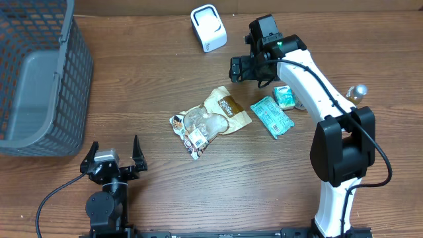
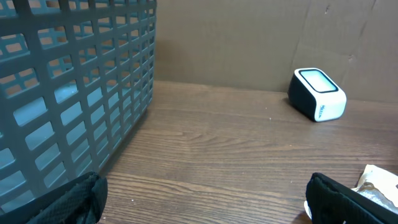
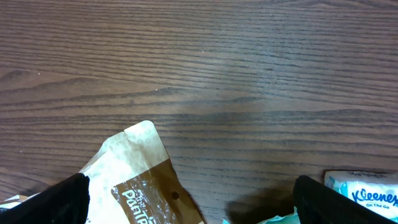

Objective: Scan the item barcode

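My right fingers (image 3: 59, 199) are filling the bottom corners of the wrist view, spread wide and gripping nothing. The right gripper (image 1: 246, 68) is hovering over bare table (image 3: 249, 74). The brown snack bag (image 3: 146, 180) is lying flat just below, its top corner poking in between the fingers, closer to one of them. I'm treating it as the item to scan. That's my call, since the task isn't naming one.

Risks:
- The bag is lying flat and overlapping a clear-window pouch (image 1: 198, 127) on the side away from my fingers. A pinch is likely skating off or dragging both.
- The teal packet (image 1: 271, 116) and tissue pack (image 3: 367, 190) are sitting right beside my other finger, so an off-centre close is snagging them.
- I'm not seeing a barcode, so I could be showing the wrong face to the scanner (image 1: 208, 27), which is standing near, off to the side of my fingers.
- The left gripper (image 1: 114, 147) is sitting wide open and empty, well apart from the items, with the basket (image 2: 74, 93) beside one of its fingers.

Readable: "POTA…" on the bag, cut off, and "Kleenex On The Go" on the tissue pack. I'm not making out any text on the scanner.
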You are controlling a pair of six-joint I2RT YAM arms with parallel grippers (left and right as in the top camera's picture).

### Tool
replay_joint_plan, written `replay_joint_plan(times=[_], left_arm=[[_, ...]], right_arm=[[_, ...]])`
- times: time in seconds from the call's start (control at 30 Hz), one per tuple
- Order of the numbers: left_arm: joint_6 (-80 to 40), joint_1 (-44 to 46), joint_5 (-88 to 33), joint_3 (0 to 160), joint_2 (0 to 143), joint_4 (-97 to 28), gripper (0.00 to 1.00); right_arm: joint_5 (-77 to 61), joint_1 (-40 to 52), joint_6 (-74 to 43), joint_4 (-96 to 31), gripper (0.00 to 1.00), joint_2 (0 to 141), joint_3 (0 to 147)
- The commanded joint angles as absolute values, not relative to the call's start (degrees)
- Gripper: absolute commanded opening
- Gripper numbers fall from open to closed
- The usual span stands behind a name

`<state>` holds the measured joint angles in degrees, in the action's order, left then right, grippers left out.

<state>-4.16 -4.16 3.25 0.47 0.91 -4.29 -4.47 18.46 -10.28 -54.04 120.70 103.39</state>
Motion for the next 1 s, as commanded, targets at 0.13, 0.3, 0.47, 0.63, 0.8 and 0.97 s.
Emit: replay_joint_plan(times=[0.13, 0.3, 0.47, 0.63, 0.8, 0.97], left_arm=[[-4.7, -4.5, 3.0, 0.3, 0.2, -4.1, 1.0], [-4.7, -4.5, 3.0, 0.3, 0.2, -4.1, 1.0], [-4.7, -4.5, 3.0, 0.3, 0.2, -4.1, 1.0], [-4.7, -4.5, 3.0, 0.3, 0.2, -4.1, 1.0], [-4.7, -4.5, 3.0, 0.3, 0.2, -4.1, 1.0], [-4.7, -4.5, 3.0, 0.3, 0.2, -4.1, 1.0]], right_arm=[[-4.1, 18.4, -10.5, -53.9, 1.0, 119.8, 103.1], [-4.1, 18.4, -10.5, -53.9, 1.0, 119.8, 103.1], [-4.1, 18.1, -10.5, -53.8, 1.0, 118.7, 103.1], [-4.1, 18.1, -10.5, -53.8, 1.0, 113.8, 103.1], [-4.1, 18.0, -10.5, -53.9, 1.0, 107.9, 103.1], [-4.1, 18.0, -10.5, -53.9, 1.0, 100.4, 103.1]])
